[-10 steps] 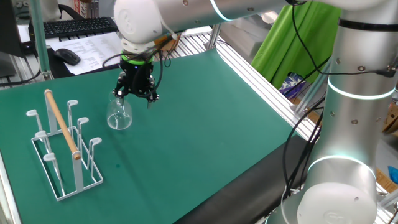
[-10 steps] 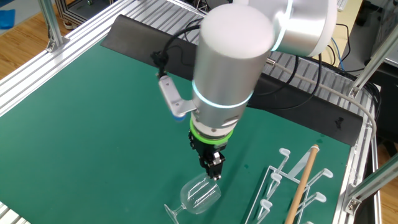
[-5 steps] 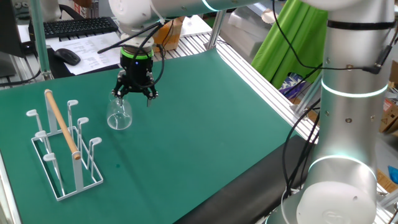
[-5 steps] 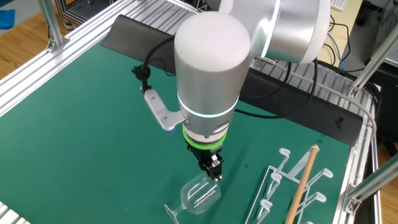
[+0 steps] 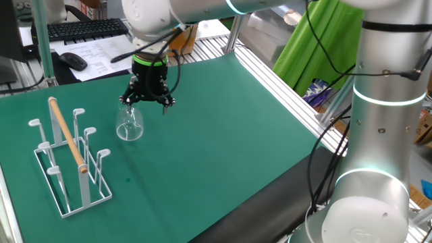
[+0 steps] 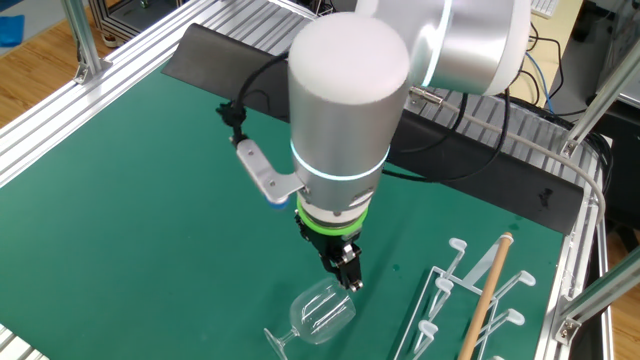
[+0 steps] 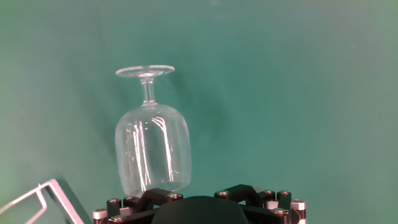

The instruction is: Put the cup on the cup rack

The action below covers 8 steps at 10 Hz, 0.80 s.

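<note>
cup (image 5: 129, 124) lying on its side on green mat (image 5: 223, 135), foot away from the gripper (image 5: 148, 101), rim end just below it; gripper points down with jaws spread, nothing held; cup rack (image 5: 67, 158) stands apart on the mat, no cup on it
</note>
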{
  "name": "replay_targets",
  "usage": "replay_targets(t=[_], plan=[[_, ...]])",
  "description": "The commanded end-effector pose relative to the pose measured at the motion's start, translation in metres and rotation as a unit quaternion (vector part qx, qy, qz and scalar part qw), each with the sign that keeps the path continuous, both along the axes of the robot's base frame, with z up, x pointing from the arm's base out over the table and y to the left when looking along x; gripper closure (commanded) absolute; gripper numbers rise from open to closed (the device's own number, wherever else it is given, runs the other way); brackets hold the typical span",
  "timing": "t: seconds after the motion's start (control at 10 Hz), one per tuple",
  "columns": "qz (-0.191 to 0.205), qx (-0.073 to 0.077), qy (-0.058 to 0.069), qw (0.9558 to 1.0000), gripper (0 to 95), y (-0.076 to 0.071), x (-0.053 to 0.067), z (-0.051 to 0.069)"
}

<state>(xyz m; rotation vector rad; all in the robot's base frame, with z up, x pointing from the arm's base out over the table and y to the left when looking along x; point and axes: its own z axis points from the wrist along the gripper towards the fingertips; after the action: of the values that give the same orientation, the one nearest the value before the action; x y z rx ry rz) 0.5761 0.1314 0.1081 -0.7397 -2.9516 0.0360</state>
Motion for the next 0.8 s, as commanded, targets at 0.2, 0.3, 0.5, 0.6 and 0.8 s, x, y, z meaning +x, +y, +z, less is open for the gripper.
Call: replay_targets(t=[0.2,0.3,0.5,0.6,0.8], plan=[[-0.003,-0.008,0.000,1.0000,0.0,0.001,0.001,0.000],[-0.007,-0.005,-0.001,1.0000,0.0,0.001,0.001,0.000],[-0.018,-0.002,-0.004,0.9998,0.0,0.001,0.003,0.000],[-0.021,-0.003,-0.004,0.9998,0.0,0.002,0.007,0.001],[-0.029,-0.002,-0.005,0.9996,0.0,0.003,0.024,0.002]])
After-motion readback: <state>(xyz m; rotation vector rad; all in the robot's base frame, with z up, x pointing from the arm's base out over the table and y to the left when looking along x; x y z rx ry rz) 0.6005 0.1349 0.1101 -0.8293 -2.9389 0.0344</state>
